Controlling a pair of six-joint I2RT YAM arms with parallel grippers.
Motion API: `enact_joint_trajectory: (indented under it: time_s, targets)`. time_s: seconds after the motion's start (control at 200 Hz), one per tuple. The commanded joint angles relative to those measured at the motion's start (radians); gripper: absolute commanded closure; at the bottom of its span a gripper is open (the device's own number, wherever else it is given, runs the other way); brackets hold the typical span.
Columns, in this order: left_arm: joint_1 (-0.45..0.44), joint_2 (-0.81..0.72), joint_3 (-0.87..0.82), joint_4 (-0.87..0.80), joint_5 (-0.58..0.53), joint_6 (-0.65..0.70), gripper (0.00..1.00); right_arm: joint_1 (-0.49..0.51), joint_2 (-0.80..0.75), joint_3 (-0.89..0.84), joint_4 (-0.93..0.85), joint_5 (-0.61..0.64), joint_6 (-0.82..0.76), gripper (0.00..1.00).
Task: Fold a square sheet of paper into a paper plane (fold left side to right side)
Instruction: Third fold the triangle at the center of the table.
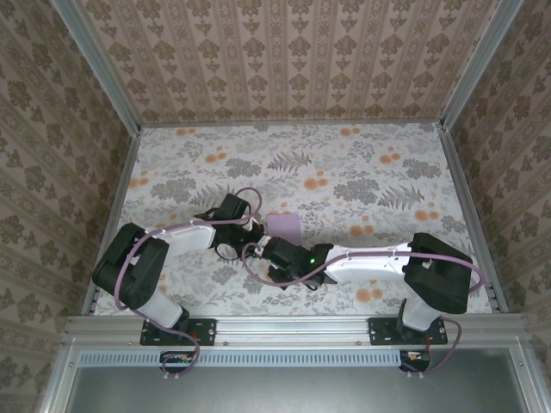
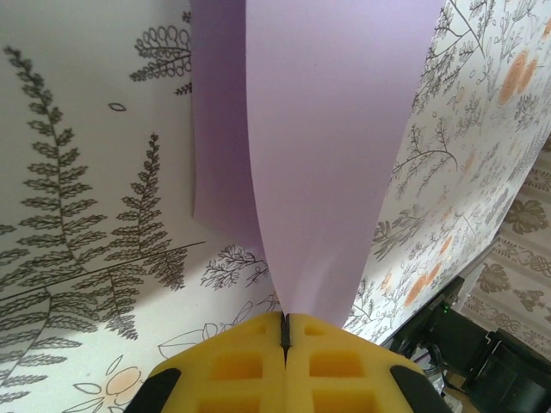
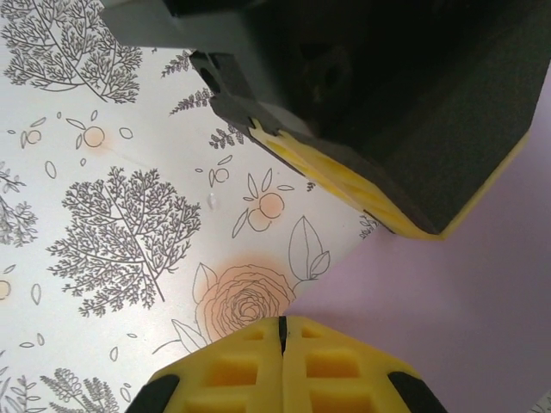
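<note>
The pale lilac sheet of paper (image 1: 286, 226) lies at the middle of the table, where both arms meet. My left gripper (image 1: 252, 231) is at its left edge. In the left wrist view the left gripper (image 2: 284, 320) is shut on the paper (image 2: 327, 155), which rises from the pads in a curved flap over a lower layer. My right gripper (image 1: 261, 248) sits just in front of it. In the right wrist view the right gripper (image 3: 281, 323) is shut, its tips at the edge of the flat paper (image 3: 448, 301). Whether paper is pinched there is unclear. The left gripper's yellow pad (image 3: 344, 185) hangs close above.
The table (image 1: 344, 163) carries a cloth printed with grey ferns and orange flowers. Patterned walls close it in at the back and both sides, with metal frame posts at the corners. A metal rail (image 1: 293, 327) with the arm bases runs along the near edge.
</note>
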Motion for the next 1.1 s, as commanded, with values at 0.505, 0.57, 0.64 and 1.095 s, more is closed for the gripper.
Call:
enact_joint_trajectory:
  time_s: [0.505,0.57,0.64,1.095]
  targets:
    - [0.07,-0.093,0.086,-0.227,-0.055,0.183,0.58,-0.082,-0.011,-0.006,-0.003,-0.189,0.112,1.0]
    - [0.082,-0.087,0.096,-0.229,-0.048,0.203,0.64,-0.088,-0.01,-0.009,0.001,-0.199,0.121,1.0]
    - [0.086,-0.068,0.12,-0.227,-0.042,0.224,0.69,-0.094,-0.009,-0.01,0.003,-0.209,0.13,1.0]
    - [0.06,0.22,0.351,-0.226,0.052,0.365,0.87,-0.11,0.002,-0.015,0.02,-0.229,0.171,1.0]
